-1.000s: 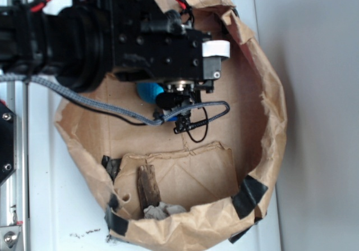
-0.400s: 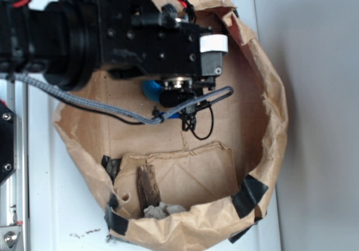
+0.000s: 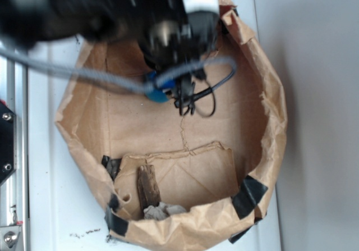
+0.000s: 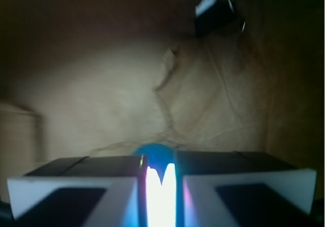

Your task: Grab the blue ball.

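Observation:
In the wrist view the blue ball [image 4: 152, 151] sits wedged between my two black fingers [image 4: 86, 167], which stand close together on either side of it. My gripper [image 4: 161, 162] is shut on it, above the brown paper floor. From the exterior view the blurred black arm [image 3: 112, 9] reaches over the top of the brown paper bag [image 3: 272, 122]. A patch of the blue ball [image 3: 156, 96] shows just under it. The fingertips are hidden by the arm in that view.
A grey braided cable [image 3: 84, 74] with a short blue sleeve [image 3: 167, 81] hangs across the bag. A piece of wood [image 3: 148, 186] and a grey crumpled scrap [image 3: 162, 210] lie at the bag's lower wall. Black tape [image 3: 251, 192] patches the rim. A metal rail [image 3: 11, 150] runs along the left.
The arm has swung upward in the exterior view and become larger and blurred. The cable and its blue sleeve rose with it, and the ball no longer lies at its earlier spot.

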Robot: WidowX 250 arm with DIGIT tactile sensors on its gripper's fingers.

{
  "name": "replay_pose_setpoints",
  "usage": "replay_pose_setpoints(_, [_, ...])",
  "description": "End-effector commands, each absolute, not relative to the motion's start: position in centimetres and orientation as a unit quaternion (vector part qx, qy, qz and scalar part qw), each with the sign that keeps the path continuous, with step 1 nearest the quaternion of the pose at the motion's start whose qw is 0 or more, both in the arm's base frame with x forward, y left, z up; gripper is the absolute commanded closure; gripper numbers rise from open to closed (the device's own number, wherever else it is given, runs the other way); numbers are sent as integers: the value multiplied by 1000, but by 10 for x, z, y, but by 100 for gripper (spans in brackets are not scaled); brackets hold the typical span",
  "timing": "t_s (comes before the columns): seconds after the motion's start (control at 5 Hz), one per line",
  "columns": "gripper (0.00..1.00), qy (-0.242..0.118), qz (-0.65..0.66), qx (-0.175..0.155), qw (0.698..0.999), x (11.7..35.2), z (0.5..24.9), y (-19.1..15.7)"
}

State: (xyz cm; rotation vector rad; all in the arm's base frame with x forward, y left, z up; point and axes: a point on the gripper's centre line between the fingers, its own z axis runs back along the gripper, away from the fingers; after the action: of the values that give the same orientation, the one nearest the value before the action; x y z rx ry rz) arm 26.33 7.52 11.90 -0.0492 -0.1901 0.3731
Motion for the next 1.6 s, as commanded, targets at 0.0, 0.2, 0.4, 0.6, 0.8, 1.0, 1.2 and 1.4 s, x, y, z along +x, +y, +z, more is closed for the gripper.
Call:
replay_pose_setpoints(0.0, [100, -135, 202, -77, 967, 262, 174, 89])
replay_pose_setpoints(0.2, [100, -136, 195, -72, 969, 260, 170, 86])
replay_pose_setpoints(0.4, [87, -132, 180, -64, 973, 257, 167, 84])
replay_pose_setpoints(0.6, [0, -125, 159, -48, 978, 258, 149, 74])
replay_pose_setpoints(0.8, [0, -117, 150, -37, 981, 262, 135, 63])
replay_pose_setpoints(1.0, [0, -116, 139, -11, 983, 267, 118, 56])
replay_pose_setpoints(1.2, [0, -114, 141, 9, 983, 272, 103, 55])
replay_pose_setpoints(1.4, [0, -114, 132, 29, 984, 272, 89, 55])
